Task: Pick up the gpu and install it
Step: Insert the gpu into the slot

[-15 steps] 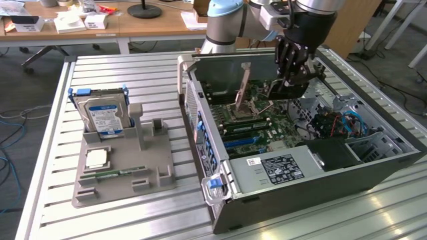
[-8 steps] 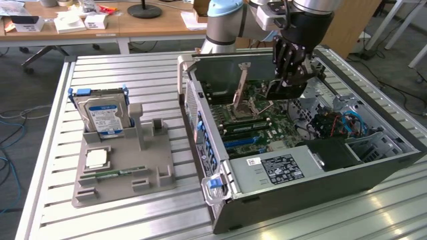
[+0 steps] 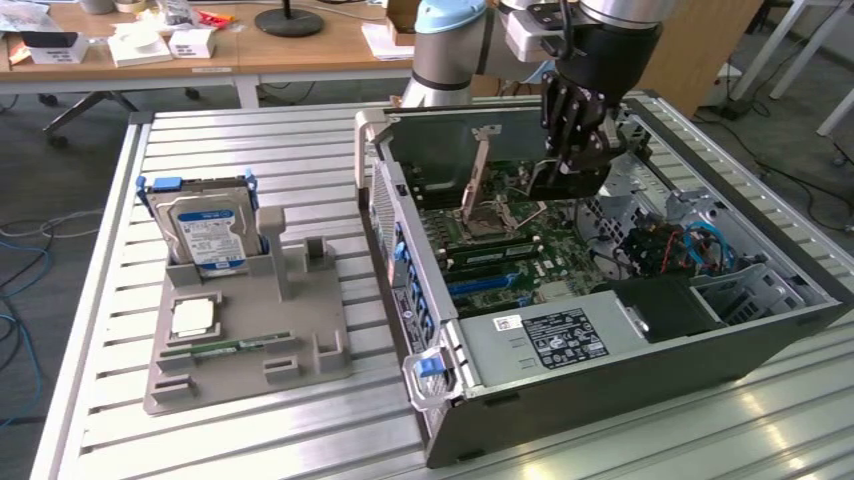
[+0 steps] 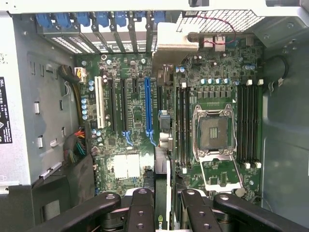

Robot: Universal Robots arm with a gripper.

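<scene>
My gripper (image 3: 574, 165) hangs inside the open computer case (image 3: 627, 350), over the motherboard. It is shut on the gpu (image 3: 566, 183), a thin dark card held on edge between the fingers. In the wrist view the gpu (image 4: 162, 183) runs edge-on away from the gripper (image 4: 162, 205), and its grey metal end bracket (image 4: 169, 41) reaches toward the row of rear slot covers. The card hovers just beside the long blue expansion slot (image 4: 147, 111); whether it touches the board I cannot tell.
The case lies on its side on a slatted metal table (image 3: 267, 150). On the exterior view's left, a grey holder tray (image 3: 254, 345) carries a silver hard drive (image 3: 207, 235) and a green memory stick (image 3: 238, 346). The CPU socket (image 4: 215, 133) and black memory slots (image 4: 248, 121) lie close by.
</scene>
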